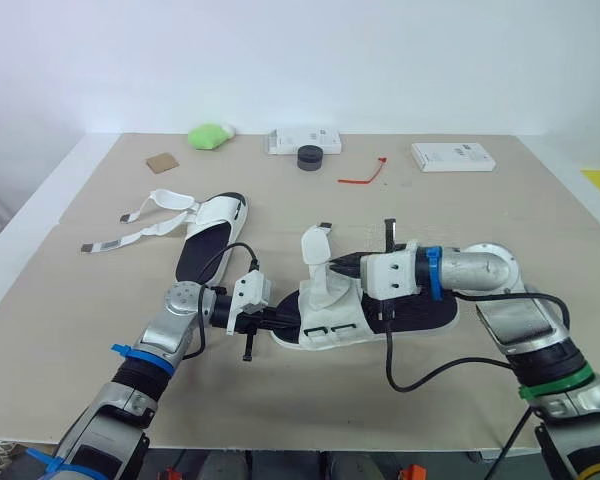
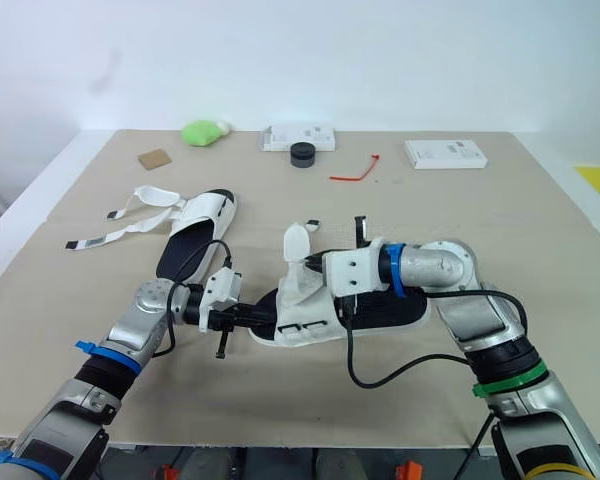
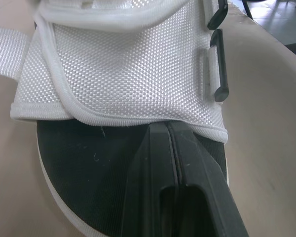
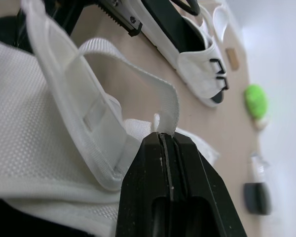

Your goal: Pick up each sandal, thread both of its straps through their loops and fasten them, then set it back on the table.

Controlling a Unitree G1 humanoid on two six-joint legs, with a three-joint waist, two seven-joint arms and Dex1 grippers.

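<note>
While the left end effector (image 1: 276, 322) rests closed at the toe of the crosswise sandal (image 1: 330, 322), the right end effector (image 1: 340, 268) pinches its raised strap (image 4: 133, 69).

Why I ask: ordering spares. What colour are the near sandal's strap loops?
The loops are black; clearest in the left wrist view.
</note>
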